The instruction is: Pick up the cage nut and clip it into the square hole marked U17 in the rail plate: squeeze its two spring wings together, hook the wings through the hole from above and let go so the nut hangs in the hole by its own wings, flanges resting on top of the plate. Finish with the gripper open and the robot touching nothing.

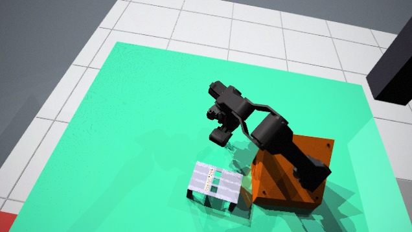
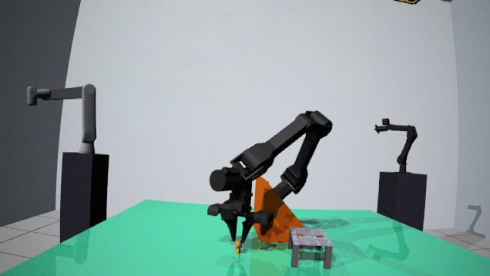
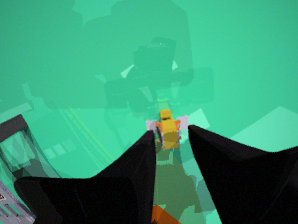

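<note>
Hovering near one cage nut, one claw, two fingers (narrowly parted), one rail plate

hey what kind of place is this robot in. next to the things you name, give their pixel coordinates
Probably a robotics lab or test area: a black arm on an orange base (image 1: pixel 328 152) (image 2: pixel 266 227) works over a green surface (image 1: pixel 129 97) (image 2: pixel 154 231) (image 3: pixel 250 60), with two more arms on dark pedestals (image 2: pixel 75 193) (image 2: pixel 402 200) behind it.

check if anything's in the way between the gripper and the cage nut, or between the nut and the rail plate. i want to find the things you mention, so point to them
Nothing visible stands between the gripper (image 2: pixel 238 242) (image 3: pixel 172 129) and the cage nut (image 2: pixel 237 247) (image 3: pixel 169 131), just below the fingertips. Nor does anything visible stand between the nut and the raised rail plate (image 1: pixel 230 185) (image 2: pixel 313 242).
</note>
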Robot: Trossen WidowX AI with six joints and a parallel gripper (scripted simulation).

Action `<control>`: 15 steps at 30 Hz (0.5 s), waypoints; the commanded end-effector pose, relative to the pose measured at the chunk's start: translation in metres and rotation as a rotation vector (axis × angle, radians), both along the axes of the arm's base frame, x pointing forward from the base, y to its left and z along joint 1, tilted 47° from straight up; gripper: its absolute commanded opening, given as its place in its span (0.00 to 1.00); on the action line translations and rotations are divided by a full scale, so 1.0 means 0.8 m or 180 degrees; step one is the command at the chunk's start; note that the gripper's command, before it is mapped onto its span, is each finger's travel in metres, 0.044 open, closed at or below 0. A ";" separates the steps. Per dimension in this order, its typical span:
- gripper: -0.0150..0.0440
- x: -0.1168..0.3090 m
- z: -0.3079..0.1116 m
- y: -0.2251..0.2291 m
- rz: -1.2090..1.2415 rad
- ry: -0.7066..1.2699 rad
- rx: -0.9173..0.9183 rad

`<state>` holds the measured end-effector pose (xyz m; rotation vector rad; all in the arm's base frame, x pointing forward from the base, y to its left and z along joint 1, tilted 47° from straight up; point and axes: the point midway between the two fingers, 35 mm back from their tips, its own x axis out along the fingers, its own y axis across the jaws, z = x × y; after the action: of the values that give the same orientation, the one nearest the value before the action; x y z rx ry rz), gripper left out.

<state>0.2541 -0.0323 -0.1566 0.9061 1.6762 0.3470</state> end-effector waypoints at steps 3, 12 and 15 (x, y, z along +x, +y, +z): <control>0.46 0.000 -0.002 0.003 -0.0009 0.0006 0.0011; 0.46 0.000 -0.003 0.005 -0.0009 0.0006 0.0012; 0.46 0.000 -0.003 0.005 -0.0009 0.0006 0.0012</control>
<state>0.2538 -0.0297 -0.1589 0.9060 1.6767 0.3476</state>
